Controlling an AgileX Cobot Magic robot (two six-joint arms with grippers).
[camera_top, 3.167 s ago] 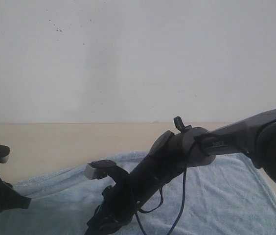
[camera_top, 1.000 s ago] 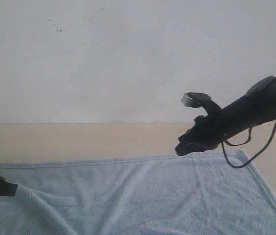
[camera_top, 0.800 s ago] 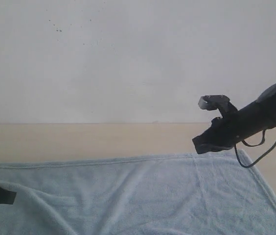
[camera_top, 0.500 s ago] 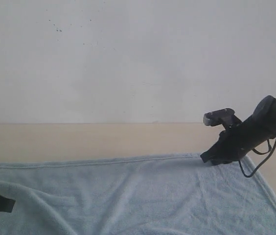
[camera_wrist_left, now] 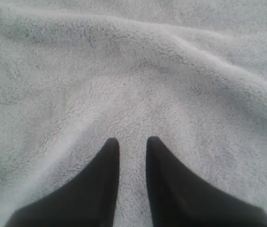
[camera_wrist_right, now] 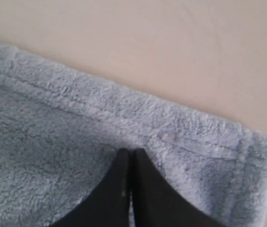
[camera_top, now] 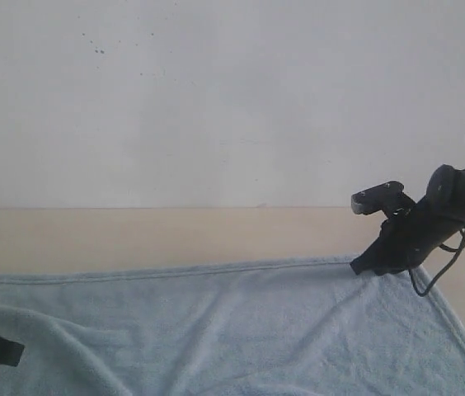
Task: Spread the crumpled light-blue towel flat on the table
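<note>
White wall (camera_top: 232, 99) with a few dark specks fills the back, then comes the pale wood tabletop (camera_top: 175, 235). Most of the near part is covered by the light-blue towel (camera_top: 257, 330), lying pretty much opened out, far hem running straight across, soft wrinkles on the left side. Right arm (camera_top: 443, 210) comes in from the right and points down at the towel's far right corner. Right fingers (camera_wrist_right: 124, 177) are clenched together with nothing between them, tips on the fleece just inside the hem. Left fingers (camera_wrist_left: 106, 165) are low at the left edge with a narrow strip of towel visible between them and creases fanning out from the tips, but they are parted above it, holding nothing
</note>
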